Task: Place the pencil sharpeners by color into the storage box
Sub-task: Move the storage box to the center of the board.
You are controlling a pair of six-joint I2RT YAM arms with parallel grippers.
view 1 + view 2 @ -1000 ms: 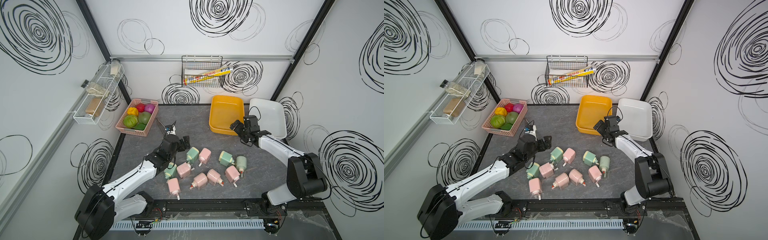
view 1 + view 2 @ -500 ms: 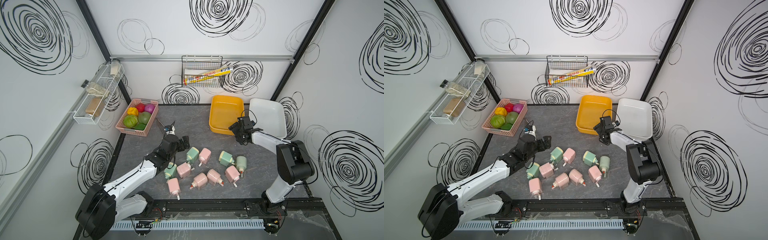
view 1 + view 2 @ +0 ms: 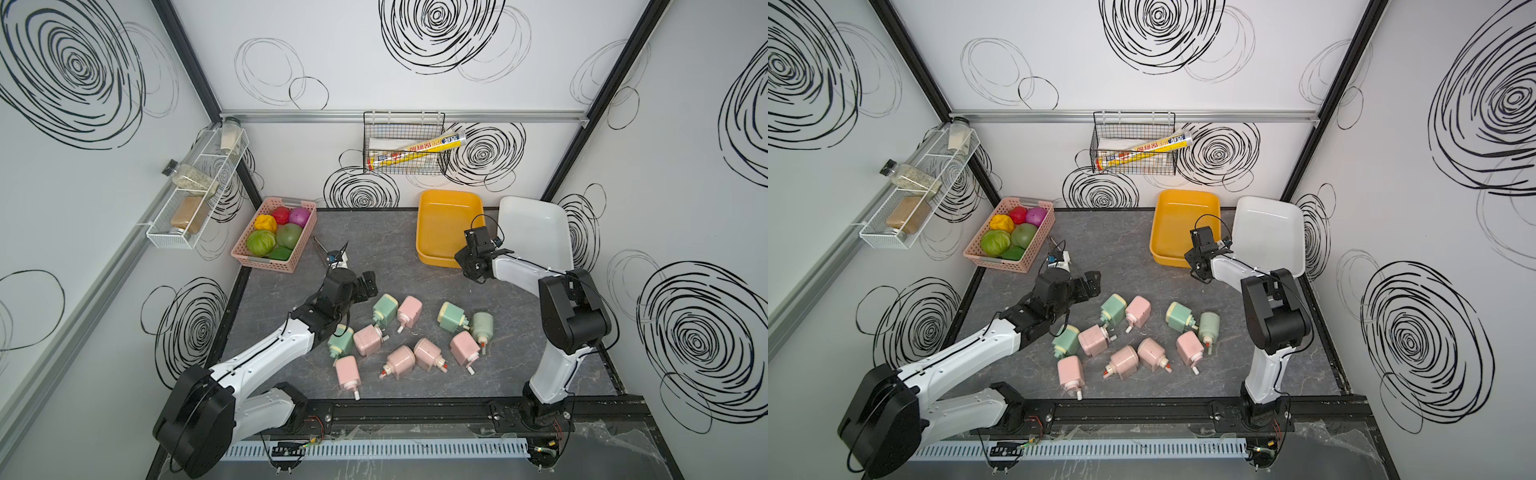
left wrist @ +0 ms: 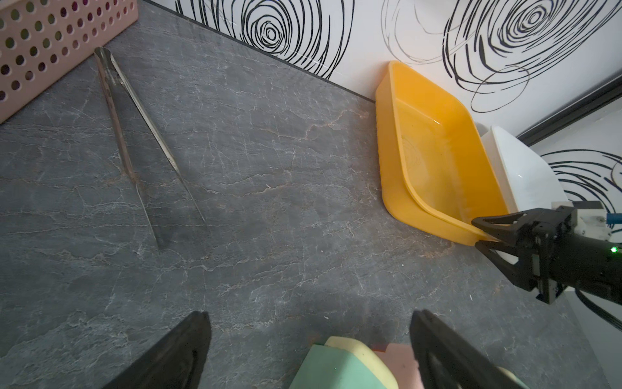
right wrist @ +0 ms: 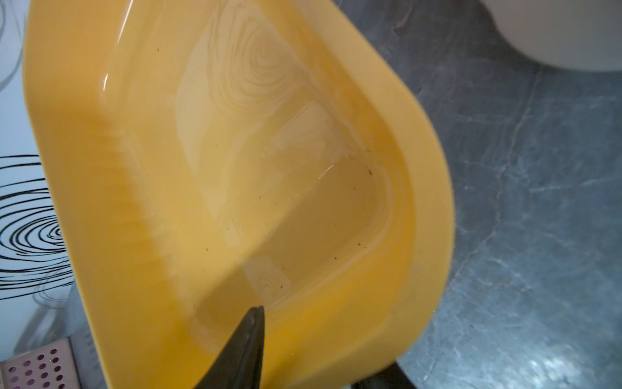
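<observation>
While the left claw (image 3: 368,286) gapes wide, holding nothing, the right claw (image 4: 475,231) straddles the yellow tub (image 3: 446,224) rim, whether clamped I cannot tell. 10 sharpeners (image 3: 409,311) lie on the desk (image 3: 386,241) in front of the tub, cranks mostly pointing away.

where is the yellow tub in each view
A top view: yellow tub at the back of the table, right of centre.
A top view: same spot, right of centre at the back.
Left wrist: yellow tub far across the bare table.
Right wrist: yellow tub fills most of the picture, close up and empty.
Shared landmark: the white tub next to it.
</observation>
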